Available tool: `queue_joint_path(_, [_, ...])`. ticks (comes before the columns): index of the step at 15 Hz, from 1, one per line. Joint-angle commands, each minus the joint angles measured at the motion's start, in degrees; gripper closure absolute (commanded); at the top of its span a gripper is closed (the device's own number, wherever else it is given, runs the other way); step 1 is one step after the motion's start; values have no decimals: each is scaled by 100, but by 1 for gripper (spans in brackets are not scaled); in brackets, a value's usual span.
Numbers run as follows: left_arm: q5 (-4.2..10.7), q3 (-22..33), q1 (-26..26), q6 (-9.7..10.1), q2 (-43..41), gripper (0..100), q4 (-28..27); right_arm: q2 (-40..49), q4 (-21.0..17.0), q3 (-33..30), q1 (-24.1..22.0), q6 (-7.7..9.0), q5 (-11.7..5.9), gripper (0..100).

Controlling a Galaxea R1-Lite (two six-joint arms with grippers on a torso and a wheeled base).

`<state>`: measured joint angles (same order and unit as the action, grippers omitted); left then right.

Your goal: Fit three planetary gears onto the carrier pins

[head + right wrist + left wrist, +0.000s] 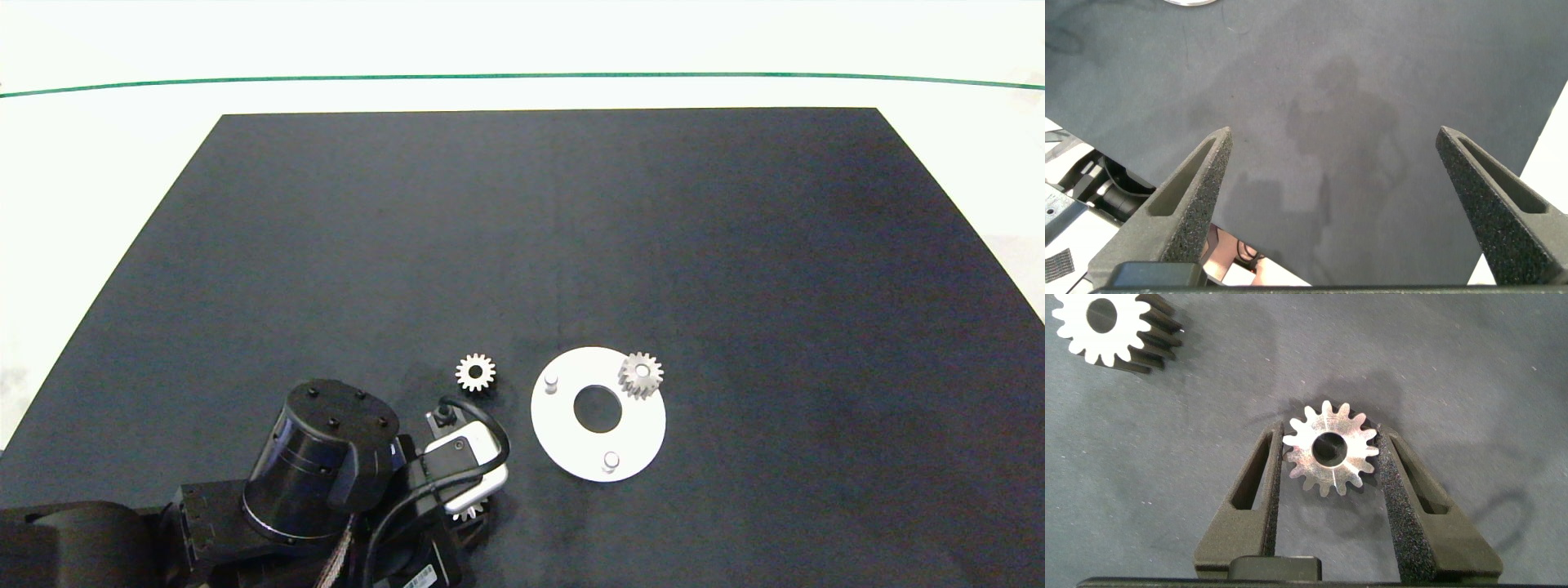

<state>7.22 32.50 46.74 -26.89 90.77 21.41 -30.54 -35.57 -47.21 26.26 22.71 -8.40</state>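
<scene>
A white disc [563,429] lies on the black mat with the carrier pins on it. Two pins stand bare [551,380] [610,461], and one planetary gear [641,374] sits on the third. A second gear [475,372] [1106,327] lies loose on the mat left of the disc. My left gripper [469,508] [1329,434] is at the mat's near edge, shut on a third gear [1330,449], whose teeth touch both pads. In the head view only that gear's rim [465,514] shows under the wrist. My right gripper [1334,139] is open and holds nothing.
The black mat [555,245] covers most of the white table, and a green line [522,76] runs across the far side. The left arm's dark wrist housing [322,457] fills the near-left corner. The right arm is outside the head view, over the mat's edge.
</scene>
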Motion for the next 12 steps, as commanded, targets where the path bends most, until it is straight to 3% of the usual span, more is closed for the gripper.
queue_joint_path(1, [34, 81, 107, -62, -95, 90, 39, 4, -20, 2, 2, 14, -4, 0])
queue_joint_path(4, [192, 556, 415, -53, -209, 90, -154, 92, -20, 2, 2, 14, -4, 0])
queue_joint_path(7, [395, 1030, 767, -27, -332, 90, -998, 127, -20, -16, 11, 14, -4, 0])
queue_joint_path(9, [570, 1162, 951, -27, -323, 90, -1042, 145, -20, -60, 11, 23, -4, 0])
queue_joint_path(11, [597, 1522, 1074, -62, -253, 90, -1244, 145, -20, -130, 2, 32, -4, 0])
queue_joint_path(12, [649, 1804, 1188, -62, -200, 90, -1596, 145, -20, -165, 2, 32, -4, 0])
